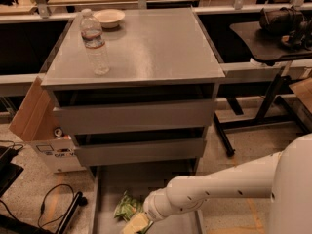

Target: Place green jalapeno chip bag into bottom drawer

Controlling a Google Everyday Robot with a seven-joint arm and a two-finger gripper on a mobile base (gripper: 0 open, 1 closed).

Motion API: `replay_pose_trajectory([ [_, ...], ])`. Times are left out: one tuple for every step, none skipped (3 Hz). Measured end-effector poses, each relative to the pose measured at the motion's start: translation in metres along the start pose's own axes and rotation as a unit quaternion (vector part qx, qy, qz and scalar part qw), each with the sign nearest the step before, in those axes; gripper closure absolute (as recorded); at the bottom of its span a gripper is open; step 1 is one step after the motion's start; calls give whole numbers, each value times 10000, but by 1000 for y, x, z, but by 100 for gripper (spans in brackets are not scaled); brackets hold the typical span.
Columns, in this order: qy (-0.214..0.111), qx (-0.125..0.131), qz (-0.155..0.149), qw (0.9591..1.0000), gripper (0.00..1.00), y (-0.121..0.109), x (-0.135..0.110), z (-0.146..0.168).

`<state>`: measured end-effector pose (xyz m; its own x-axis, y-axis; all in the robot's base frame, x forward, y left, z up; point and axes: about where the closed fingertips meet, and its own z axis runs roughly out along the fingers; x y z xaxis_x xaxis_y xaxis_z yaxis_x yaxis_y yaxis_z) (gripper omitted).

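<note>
The green jalapeno chip bag lies on the floor of the open bottom drawer, near its left middle. The drawer is the lowest of three and is pulled out toward me. My white arm reaches in from the right, and the gripper sits at the bottom edge of the view, right against the bag's lower right side. The arm's wrist covers part of the bag. Only a pale yellowish part of the gripper shows.
A clear water bottle and a white bowl stand on the grey cabinet top. The two upper drawers are nearly shut. A cardboard box stands at the left, cables lie on the floor, and a black table stands at the right.
</note>
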<state>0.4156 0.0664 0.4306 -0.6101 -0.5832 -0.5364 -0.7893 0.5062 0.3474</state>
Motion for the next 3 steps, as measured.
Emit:
replay_pose_trajectory([
  [442, 176, 60, 9988, 0, -4, 17, -27],
  [963, 685, -66, 9930, 0, -26, 24, -94],
  [1210, 1365, -156, 9831, 0, -53, 5, -171],
])
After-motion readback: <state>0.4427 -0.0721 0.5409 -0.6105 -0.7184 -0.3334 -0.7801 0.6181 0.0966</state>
